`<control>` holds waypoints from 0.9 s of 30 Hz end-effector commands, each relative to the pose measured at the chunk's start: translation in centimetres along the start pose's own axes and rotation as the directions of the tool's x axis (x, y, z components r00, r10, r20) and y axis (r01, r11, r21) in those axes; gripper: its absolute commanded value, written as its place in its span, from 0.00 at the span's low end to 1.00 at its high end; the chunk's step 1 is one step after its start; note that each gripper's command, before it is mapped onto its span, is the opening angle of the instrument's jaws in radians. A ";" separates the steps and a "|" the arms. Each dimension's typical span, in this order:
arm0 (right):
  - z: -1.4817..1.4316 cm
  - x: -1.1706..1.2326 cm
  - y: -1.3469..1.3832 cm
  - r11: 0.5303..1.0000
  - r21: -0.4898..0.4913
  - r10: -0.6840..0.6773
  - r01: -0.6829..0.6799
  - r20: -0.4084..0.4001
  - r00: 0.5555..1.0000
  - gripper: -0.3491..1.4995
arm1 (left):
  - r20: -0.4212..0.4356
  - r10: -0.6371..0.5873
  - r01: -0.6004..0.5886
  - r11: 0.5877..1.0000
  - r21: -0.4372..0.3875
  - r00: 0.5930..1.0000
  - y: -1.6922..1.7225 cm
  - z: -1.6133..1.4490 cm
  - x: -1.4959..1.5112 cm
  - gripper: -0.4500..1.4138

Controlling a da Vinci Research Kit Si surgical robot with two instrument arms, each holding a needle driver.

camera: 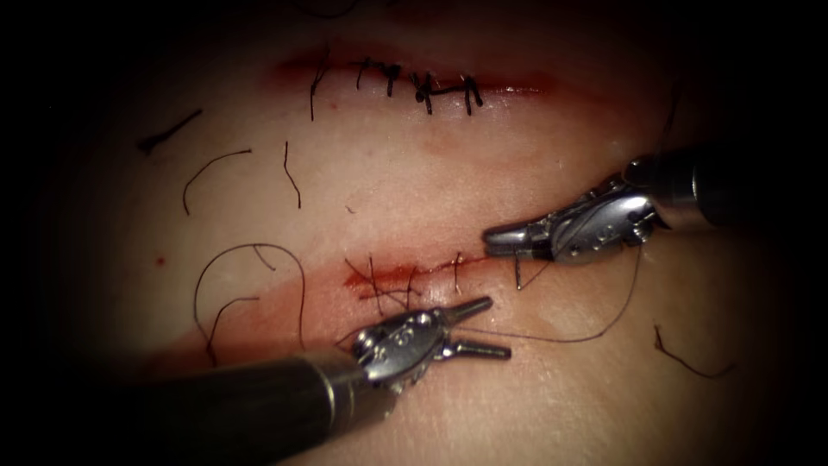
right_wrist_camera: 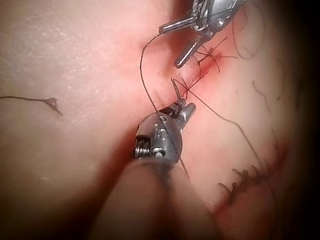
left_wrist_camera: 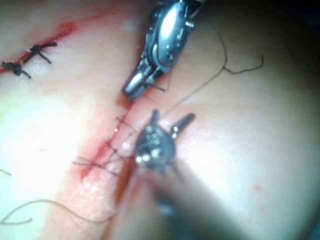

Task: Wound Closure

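Your right tool (camera: 509, 239) sits at the right end of the near cut (camera: 405, 274), jaws clenched, probably on the needle (camera: 517, 272), whose dark shank hangs just below them. Your left tool (camera: 487, 326) waits near the cut, jaws spread, grasping nothing, while the thread (camera: 604, 324) loops right across the tissue (camera: 431, 190).

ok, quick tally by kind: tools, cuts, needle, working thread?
Needle drivers: 2. Left tool, jaws open, empty; right tool, jaws shut on what looks like the needle, near one end.
Cuts: 2. Upper cut stitched, lower cut partly.
Needle: 1, at the lower cut's right end; unclear whether it is in the tissue.
Working thread: 1.
Total: 6.
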 end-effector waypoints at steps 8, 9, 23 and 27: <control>0.11 -0.05 -0.08 1.000 0.003 0.015 -0.015 0.000 1.000 0.00 | 0.004 0.016 -0.016 0.999 0.036 1.000 -0.28 0.22 -0.26 0.40; 0.11 -0.05 -0.08 1.000 0.003 0.021 -0.021 0.000 1.000 0.00 | 0.009 0.018 -0.018 0.999 0.041 1.000 -0.29 0.25 -0.28 0.40; 0.15 -0.06 -0.01 0.997 0.017 0.069 -0.069 0.005 0.998 0.00 | 0.047 0.042 -0.044 0.998 0.043 0.998 -0.39 0.59 -0.55 0.42; 0.15 -0.08 0.08 0.990 0.045 0.134 -0.135 0.012 0.991 0.00 | 0.061 0.056 -0.059 0.997 0.046 0.997 -0.49 0.61 -0.63 0.42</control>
